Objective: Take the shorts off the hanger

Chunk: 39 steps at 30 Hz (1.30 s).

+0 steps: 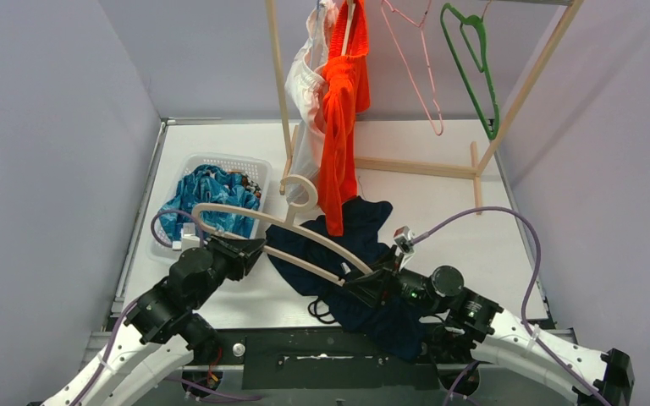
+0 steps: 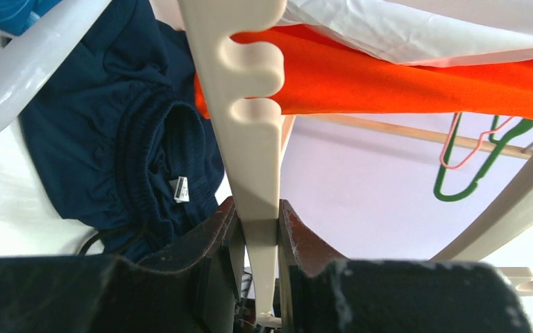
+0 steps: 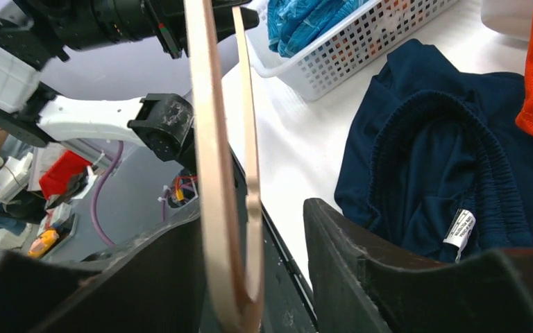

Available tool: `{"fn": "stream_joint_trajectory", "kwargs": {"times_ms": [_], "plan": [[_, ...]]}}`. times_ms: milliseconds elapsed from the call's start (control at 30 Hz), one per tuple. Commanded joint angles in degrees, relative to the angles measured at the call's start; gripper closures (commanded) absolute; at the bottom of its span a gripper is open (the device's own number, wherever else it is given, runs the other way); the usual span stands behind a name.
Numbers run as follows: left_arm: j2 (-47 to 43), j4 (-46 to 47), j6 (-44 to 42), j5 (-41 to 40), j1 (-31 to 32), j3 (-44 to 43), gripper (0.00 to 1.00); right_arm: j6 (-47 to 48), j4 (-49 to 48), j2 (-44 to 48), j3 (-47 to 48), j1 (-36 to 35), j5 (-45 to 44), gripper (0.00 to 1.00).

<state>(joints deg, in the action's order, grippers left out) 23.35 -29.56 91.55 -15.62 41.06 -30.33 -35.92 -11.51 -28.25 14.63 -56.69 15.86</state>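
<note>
Fingers [image 2: 212,243] of the left gripper [image 2: 258,225] are clamped tight on the notched end of a cream plastic hanger [image 2: 250,118], which rises straight out from between them. The right gripper [image 3: 250,208] straddles the hanger's other end. Its jaws stand apart: the cream bar lies against one finger, with a visible gap to the other. The hanger spans from one gripper to the other, and its arms are bare where the wrist views show them.

Directly beneath the hanger and just beside the right gripper, the dark navy fabric shorts [image 1: 364,224] lie crumpled on the white table [image 1: 440,228]. Their waistband and label face up, and their near part lies under the right arm.

Beyond the left gripper sits a white perforated plastic basket [image 1: 220,158] holding the teal-blue wavy-patterned shorts [image 1: 212,194].

Farther out, past both grippers, the bright orange fabric shorts [image 1: 338,127] and the white fabric shorts [image 1: 305,80] hang together from a pale wooden rack [image 1: 415,167]. The orange hem reaches down to the navy pair. A pink wire hanger [image 1: 437,125] and a green plastic hanger [image 1: 491,127] hang bare on the same rack.
</note>
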Motion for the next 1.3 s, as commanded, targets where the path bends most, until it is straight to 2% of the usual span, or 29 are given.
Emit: {"fn": "stream_joint_trajectory", "kwargs": {"times_ms": [0, 100, 167, 200, 267, 367, 533, 600, 633, 733, 867, 933, 1067, 1267], "plan": [[-4.74, -0.48, 6.04, 0.98, -0.27, 1.06, 1.0, -3.36, -1.58, 4.73, -1.31, -0.31, -1.93, 0.49], [-7.7, -2.42, 8.6, -0.12, -0.28, 1.75, 1.0, -4.56, 0.13, 7.09, -1.54, -0.31, 0.11, 0.49], [-8.87, -3.88, 9.51, -1.27, -0.28, 1.7, 1.0, -4.79, 0.45, 8.21, -1.47, -0.35, 1.27, 0.53], [-9.13, -4.5, 9.68, -1.63, -0.28, 1.59, 1.0, -4.73, 0.56, 8.6, -1.22, -0.32, 1.59, 0.56], [-9.1, -4.61, 10.09, -1.55, -0.28, 1.71, 1.0, -4.51, 0.28, 8.98, -0.83, -0.33, 1.51, 0.7], [-8.34, -2.9, 10.12, 0.16, -0.28, 2.61, 1.0, -3.78, 0.19, 8.56, 0.22, -0.31, 1.04, 0.75], [-6.12, 2.63, 8.97, 5.72, -0.23, 4.85, 1.0, -3.34, 4.89, 9.78, 3.34, -0.35, -3.07, 0.93], [-5.05, 4.81, 6.86, 7.02, -0.23, 5.14, 0.91, -3.49, 9.51, 12.11, 4.9, -0.31, -5.94, 0.97], [-4.48, 5.26, 6.06, 7.4, -0.27, 4.99, 0.81, -3.38, 12.18, 13.55, 5.84, -0.29, -7.18, 0.98], [-2.63, 8.2, 3.12, 9.02, -0.28, 4.8, 0.67, -4.93, 23.65, 18.94, 9.33, -0.31, -13.05, 1.0], [1.19, 13.4, -0.93, 12.3, -0.28, 4.61, 0.35, -6.65, 36.27, 25.53, 14.73, -0.33, -17.8, 1.0], [3.96, 14.53, -2.88, 13.61, -0.28, 3.84, 0.25, -7.48, 41.63, 27.4, 17.08, -0.31, -19.31, 1.0], [8.31, 17.37, -6.75, 15.81, -0.16, 1.93, 0.22, -8.16, 51.34, 27.75, 21.94, -0.26, -18.89, 1.0], [8.32, 16.05, -11.03, 12.97, -0.09, -0.91, 0.21, -7.39, 61.15, 28.02, 29.05, -0.26, -17.78, 1.0]]}}
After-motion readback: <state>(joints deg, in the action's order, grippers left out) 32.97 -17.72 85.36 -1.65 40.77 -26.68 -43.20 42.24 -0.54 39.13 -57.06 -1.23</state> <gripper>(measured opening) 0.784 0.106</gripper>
